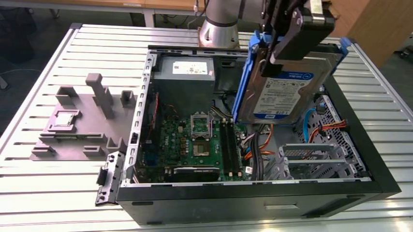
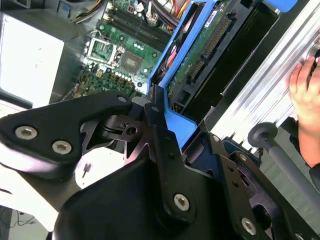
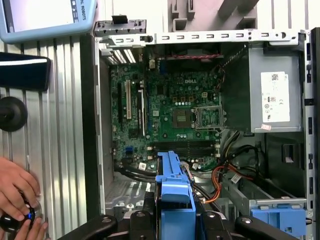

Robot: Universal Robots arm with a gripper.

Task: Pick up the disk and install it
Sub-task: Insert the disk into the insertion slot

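The disk [image 1: 282, 92], a silver hard drive with a blue-and-white label and blue rails, hangs upright and tilted above the open computer case [image 1: 380, 179], over its right half in the exterior view. My gripper [image 1: 284, 50] is shut on its top edge. In the second wrist view the disk [image 2: 200, 55] shows its green circuit side and blue rail, held between my black fingers [image 2: 162, 135]. The first wrist view looks down its blue rail [image 3: 175, 187] at the case interior.
Inside the case lie the motherboard [image 1: 200, 140], a grey power supply [image 1: 184, 72], orange cables [image 1: 258, 145] and a metal drive cage [image 1: 310, 159]. A blue caddy [image 3: 280, 220] sits in a bay. A grey fixture [image 1: 84, 121] stands on the slatted table. A person's hand [image 3: 15, 195] rests beside the case.
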